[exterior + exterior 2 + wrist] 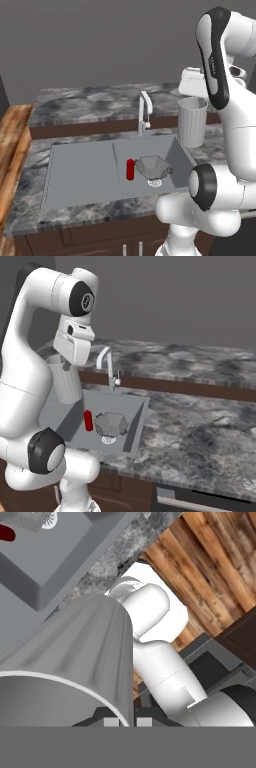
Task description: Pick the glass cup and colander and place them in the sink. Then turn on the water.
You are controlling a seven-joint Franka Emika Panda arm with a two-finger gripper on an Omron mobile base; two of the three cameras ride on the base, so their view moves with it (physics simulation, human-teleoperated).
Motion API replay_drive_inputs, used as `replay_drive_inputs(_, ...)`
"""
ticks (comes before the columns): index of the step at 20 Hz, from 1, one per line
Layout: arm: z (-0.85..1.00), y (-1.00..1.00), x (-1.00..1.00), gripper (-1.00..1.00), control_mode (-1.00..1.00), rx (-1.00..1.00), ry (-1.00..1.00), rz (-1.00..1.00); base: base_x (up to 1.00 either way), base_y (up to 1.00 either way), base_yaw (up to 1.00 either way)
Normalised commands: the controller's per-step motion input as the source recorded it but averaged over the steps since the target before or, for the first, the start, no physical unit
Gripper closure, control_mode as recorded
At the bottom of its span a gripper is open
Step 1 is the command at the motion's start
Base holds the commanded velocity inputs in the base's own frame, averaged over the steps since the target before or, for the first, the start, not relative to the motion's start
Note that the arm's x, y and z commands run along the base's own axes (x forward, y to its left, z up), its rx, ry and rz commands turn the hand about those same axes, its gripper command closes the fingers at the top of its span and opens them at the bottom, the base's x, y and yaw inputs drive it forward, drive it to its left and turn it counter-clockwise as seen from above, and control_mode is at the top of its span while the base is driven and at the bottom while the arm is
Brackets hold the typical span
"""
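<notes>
1. While the arm is reaching over the counter's right side, the pincer (192,95) is gripping the cup (192,122) at its rim, jaws drawn narrow on the wall.
2. Cup is hanging upright below the pincer, clear of the counter (100,212), lifted above the sink's right edge in the left base view.
3. From the hand camera, the cup (75,657) is lying directly against the pincer, its ribbed side and pale rim running across the lower left of that view.
4. Sink (80,175) is lying below the pincer and to its left; the basin is the section nearest under the cup, the drainboard farther left.
5. Colander (153,167) is sitting inside the basin, below the pincer, over the round drain (154,183).
6. Red cylinder (130,169) is standing upright in the basin, just beside the colander on the side away from the pincer.
7. Faucet (144,112) is standing behind the basin, left of the pincer and at about the cup's level.
8. Wooden floor (210,567) is showing beyond the cup in the hand view.
</notes>
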Motion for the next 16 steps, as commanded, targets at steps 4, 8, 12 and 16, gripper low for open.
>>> replay_drive_inputs(4,0.00,0.00,0.00,1.00,1.00,0.00,0.00,0.00,0.80,0.00,-0.21)
replay_drive_inputs(8,0.00,0.00,0.00,1.00,1.00,0.00,0.00,0.00,0.85,0.10,-0.19)
replay_drive_inputs(12,0.00,0.00,0.00,1.00,1.00,0.00,0.00,0.00,0.88,0.05,-0.17)
replay_drive_inputs(16,0.00,0.00,0.00,1.00,1.00,0.00,0.00,0.00,0.66,0.00,-0.24)
